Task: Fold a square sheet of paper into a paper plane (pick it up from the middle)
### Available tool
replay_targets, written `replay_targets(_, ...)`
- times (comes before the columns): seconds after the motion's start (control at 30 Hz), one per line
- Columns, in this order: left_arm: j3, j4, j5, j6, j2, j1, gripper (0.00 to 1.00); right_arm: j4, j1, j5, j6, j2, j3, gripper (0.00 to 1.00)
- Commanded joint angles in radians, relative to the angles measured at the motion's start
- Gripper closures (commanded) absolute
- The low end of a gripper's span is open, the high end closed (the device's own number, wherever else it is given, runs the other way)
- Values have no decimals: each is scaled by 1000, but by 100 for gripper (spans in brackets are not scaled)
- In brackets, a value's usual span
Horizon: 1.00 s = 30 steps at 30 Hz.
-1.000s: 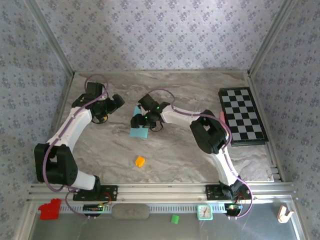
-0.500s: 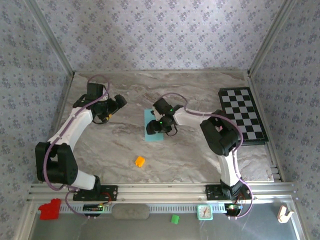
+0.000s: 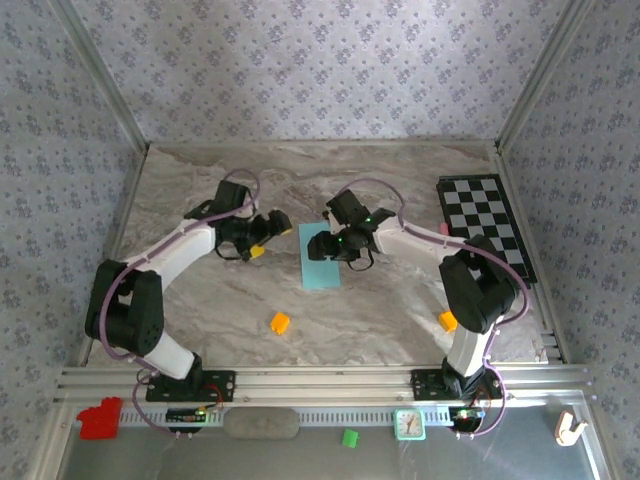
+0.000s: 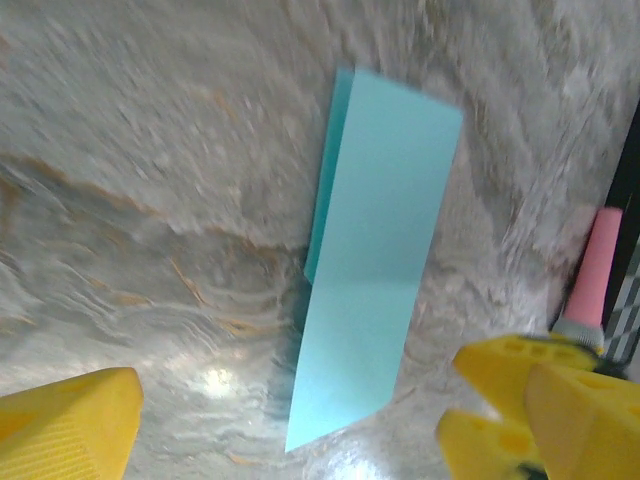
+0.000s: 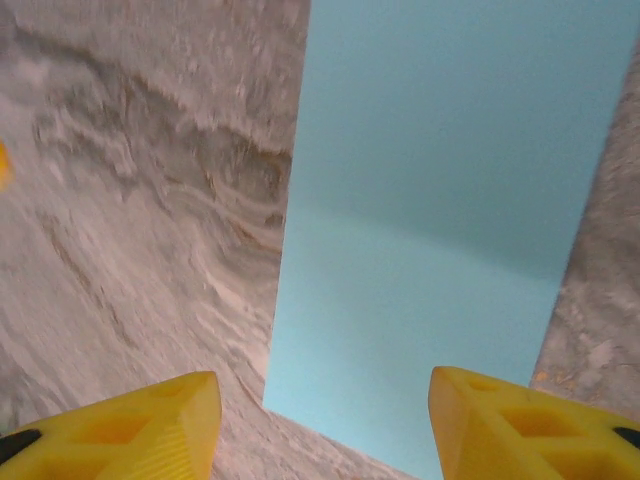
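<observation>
The teal-blue sheet of paper (image 3: 320, 262) lies flat on the marble table, folded in half into a long rectangle with one faint cross crease. My right gripper (image 3: 334, 246) hovers over its right edge, open. In the right wrist view the paper (image 5: 440, 220) spreads out between and beyond the yellow fingertips (image 5: 130, 425), with nothing held in the gripper (image 5: 330, 425). My left gripper (image 3: 266, 236) sits just left of the sheet, open. In the left wrist view the paper (image 4: 375, 260) lies ahead of this gripper (image 4: 300, 420), its lower layer peeking out along the left side.
Two small orange cubes rest on the table, one (image 3: 280, 322) in front of the paper and one (image 3: 447, 320) by the right arm. A checkered board (image 3: 483, 232) lies at the right edge, with a pink object (image 4: 600, 265) near it.
The right gripper slid the paper rightward along the table and stands open over it. The left arm swung right, up to the sheet's left side.
</observation>
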Motion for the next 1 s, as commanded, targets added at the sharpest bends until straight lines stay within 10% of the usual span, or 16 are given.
replay_targets(0.0,-35,44,47,-60,9,-35,4,16,-22,34,108,27,-25,44)
replay_targets(0.97,-20,31,151,-41,192,-168,49,34,-43,-5,134,148,-93,48)
